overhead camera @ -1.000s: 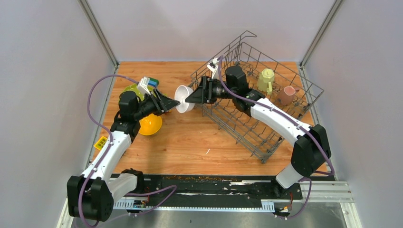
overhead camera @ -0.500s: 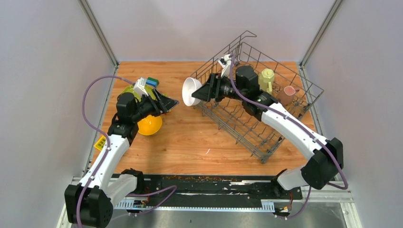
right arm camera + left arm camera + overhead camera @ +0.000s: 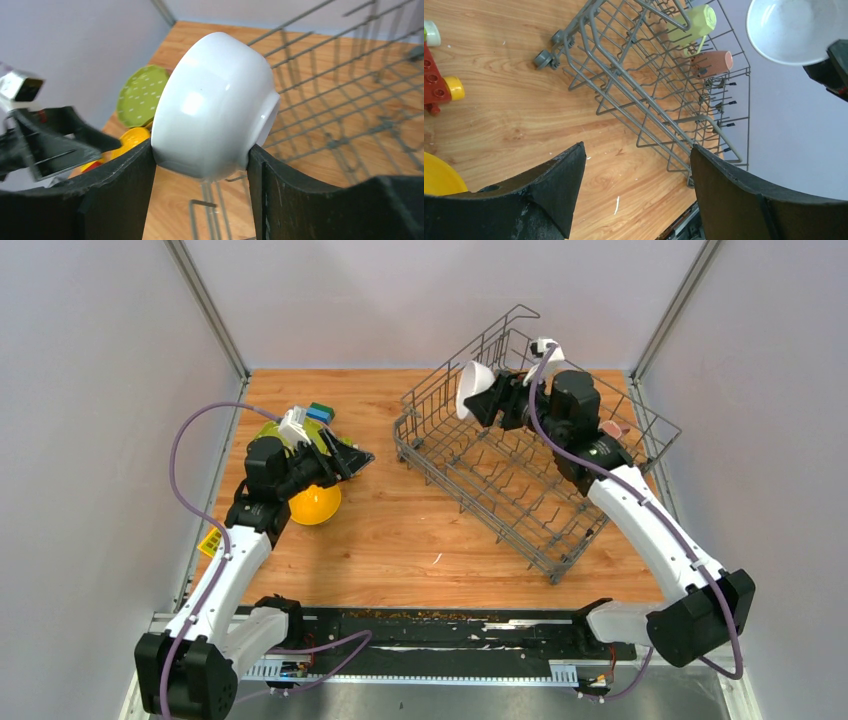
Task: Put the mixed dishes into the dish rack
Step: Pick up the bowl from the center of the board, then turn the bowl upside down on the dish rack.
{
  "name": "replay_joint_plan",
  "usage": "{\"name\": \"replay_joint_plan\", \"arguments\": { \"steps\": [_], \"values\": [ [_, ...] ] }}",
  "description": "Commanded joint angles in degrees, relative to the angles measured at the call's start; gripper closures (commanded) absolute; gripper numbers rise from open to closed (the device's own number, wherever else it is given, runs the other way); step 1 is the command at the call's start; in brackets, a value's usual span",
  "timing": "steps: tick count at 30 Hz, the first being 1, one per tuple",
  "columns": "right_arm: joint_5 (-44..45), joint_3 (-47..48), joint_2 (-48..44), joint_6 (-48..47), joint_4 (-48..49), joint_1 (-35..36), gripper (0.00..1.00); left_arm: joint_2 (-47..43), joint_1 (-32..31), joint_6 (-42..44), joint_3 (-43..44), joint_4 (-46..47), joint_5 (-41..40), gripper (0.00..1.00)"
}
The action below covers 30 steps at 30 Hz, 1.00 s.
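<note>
My right gripper [image 3: 487, 397] is shut on a white bowl [image 3: 473, 390], held on its side in the air over the far left end of the grey wire dish rack [image 3: 500, 485]. In the right wrist view the bowl [image 3: 215, 105] is clamped between both fingers of that gripper [image 3: 200, 152]. A pale-green mug [image 3: 696, 22] and a pink mug [image 3: 714, 61] lie in the rack. My left gripper [image 3: 352, 457] hangs open and empty [image 3: 638, 147] above the table, beside a yellow bowl [image 3: 315, 505] and a lime-green dotted plate [image 3: 142, 95].
Green and blue toy blocks [image 3: 320, 412] sit behind the left arm, a yellow block [image 3: 212, 540] lies at the table's left edge, and a red toy piece [image 3: 434, 87] is near the yellow bowl. Enclosure walls stand close on three sides.
The right arm has carried the white bowl from mid-table up and right to above the rack's far end. The left gripper has opened wider and drawn back slightly.
</note>
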Motion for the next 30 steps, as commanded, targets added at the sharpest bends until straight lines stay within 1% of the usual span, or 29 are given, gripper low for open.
{"name": "replay_joint_plan", "arguments": {
  "steps": [1, 6, 11, 15, 19, 22, 27, 30],
  "values": [
    [4.0, 0.5, -1.1, -7.5, 0.9, -4.5, 0.77, -0.7, -0.1, 1.9, 2.1, -0.3, -0.4, 0.16],
    [3.9, 2.1, 1.7, -14.9, 0.5, -6.8, 0.77, -0.7, -0.1, 2.4, 2.0, -1.0, -0.4, 0.16],
    [4.2, 5.1, 5.4, -25.4, -0.4, -7.2, 0.74, -0.9, -0.1, 3.4, 2.2, -2.4, -1.0, 0.16],
    [6.8, 7.6, 9.0, -32.2, -1.1, -7.2, 0.74, -1.1, -0.1, 3.8, 2.4, -2.8, -1.0, 0.16],
    [10.1, 9.7, 13.3, -42.9, -2.6, -7.3, 0.74, -1.6, -0.1, 4.6, 2.8, -4.1, -0.9, 0.17],
    [10.9, 12.1, 17.3, -51.7, -4.4, -7.3, 0.75, -2.0, -0.1, 5.0, 2.6, -4.4, -0.8, 0.17],
    [15.6, 15.9, 23.4, -57.4, -4.5, -7.7, 0.79, -2.6, -0.1, 4.5, 2.2, -4.2, -0.9, 0.17],
    [15.6, 17.6, 26.3, -60.9, -4.8, -8.3, 0.8, -3.2, -0.1, 4.3, 1.8, -4.1, -1.1, 0.17]
  ]
}}
